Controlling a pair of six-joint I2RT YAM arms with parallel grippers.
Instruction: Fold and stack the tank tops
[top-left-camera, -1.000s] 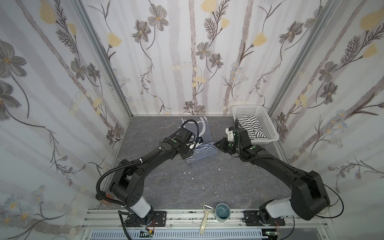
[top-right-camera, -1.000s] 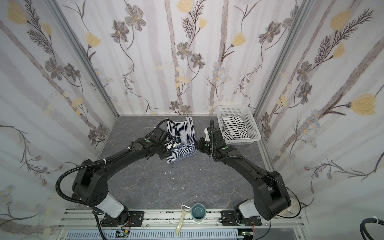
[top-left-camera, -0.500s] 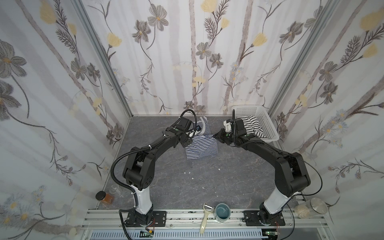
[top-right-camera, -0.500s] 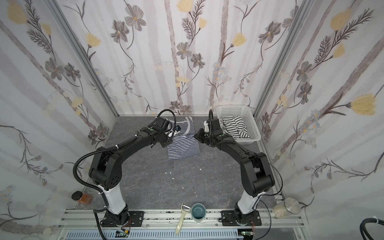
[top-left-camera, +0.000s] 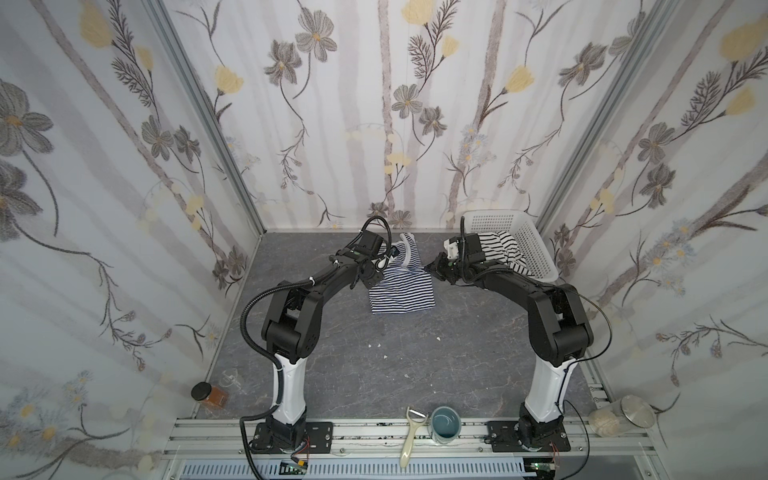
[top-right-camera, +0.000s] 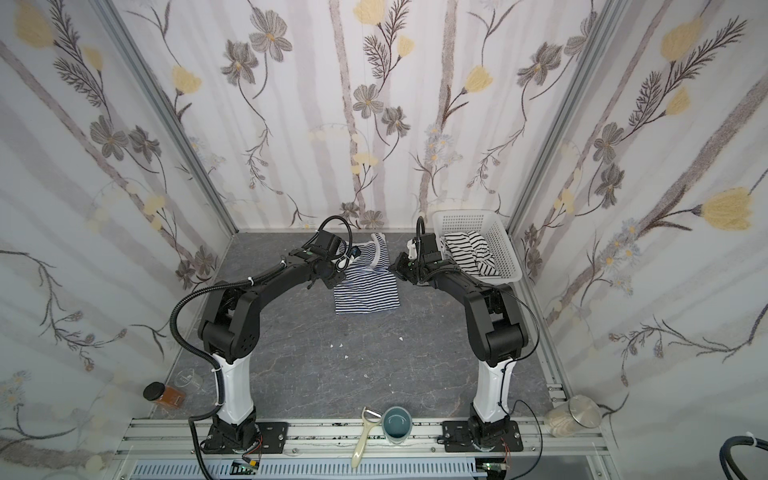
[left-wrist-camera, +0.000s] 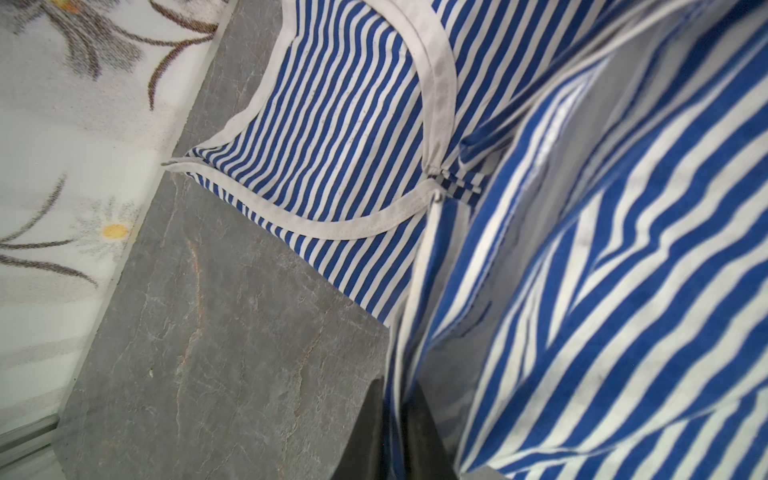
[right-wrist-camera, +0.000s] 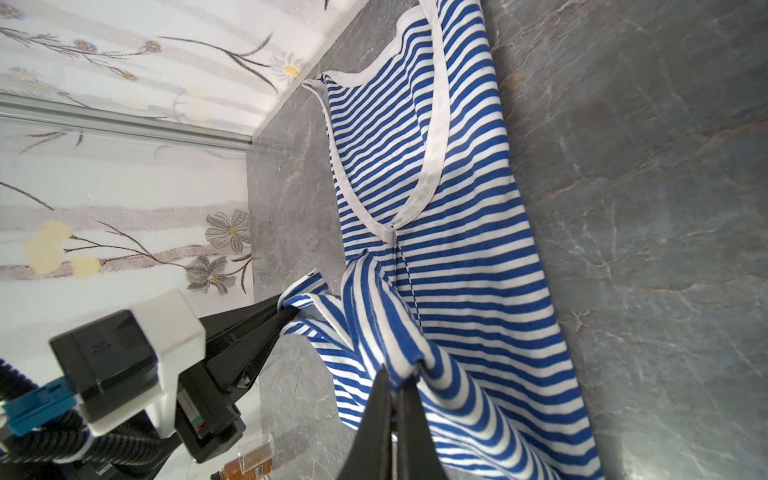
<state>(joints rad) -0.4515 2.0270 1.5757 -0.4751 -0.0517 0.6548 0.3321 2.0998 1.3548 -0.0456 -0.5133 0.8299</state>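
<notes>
The navy-and-white tank top lies on the grey table near the back wall, its straps toward the wall. My left gripper pinches one side of its lifted hem. My right gripper is shut on the other side of that hem. The right wrist view also shows the left gripper pinching the cloth edge. The hem hangs bunched between the two grippers over the middle of the top. The second tank top, white with black stripes, lies crumpled in the basket.
The white perforated basket stands at the back right corner. On the front rail are a peeler and a blue-grey cup. An amber jar sits at the front left, a glass jar at the front right.
Both grippers have carried the hem toward the back wall. The lower half of the navy top now lies flatter and spread on the table. Both arms' elbows have lowered.
</notes>
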